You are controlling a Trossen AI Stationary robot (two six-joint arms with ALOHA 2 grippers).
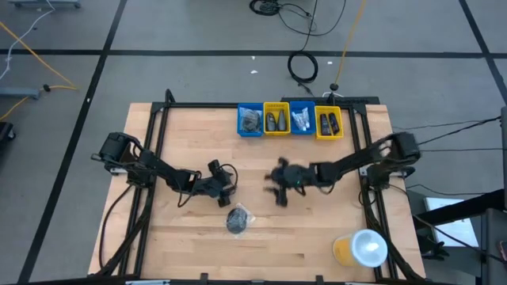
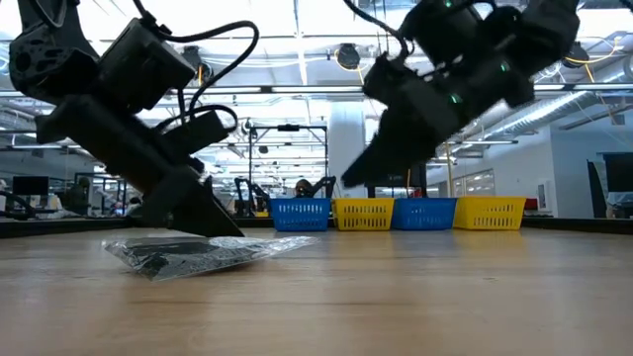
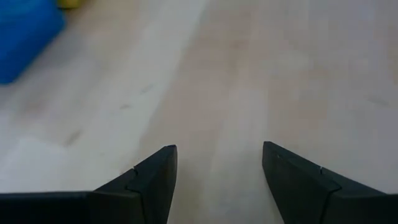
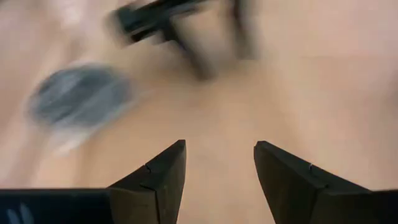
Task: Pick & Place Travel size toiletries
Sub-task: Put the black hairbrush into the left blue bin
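Note:
One clear-wrapped dark round piece [image 1: 238, 219] lies flat on the wooden table between the two arms, nearer the front edge. It also shows in the low view [image 2: 188, 255] and, blurred, in the right wrist view [image 4: 81, 99]. My left gripper [image 1: 224, 188] [image 3: 219, 155] is open and low over bare table, just behind and left of the piece. My right gripper [image 1: 274, 190] [image 4: 219, 152] is open above the table, to the right of the piece, and faces the piece and the left gripper. Other toiletries lie inside the bins.
Four small bins stand in a row at the far edge: blue [image 1: 250, 120], yellow [image 1: 276, 119], blue [image 1: 302, 119], yellow [image 1: 329, 123], each holding small items. A large yellow cup with a white lid [image 1: 360, 248] stands at the near right corner. Bare wood lies between.

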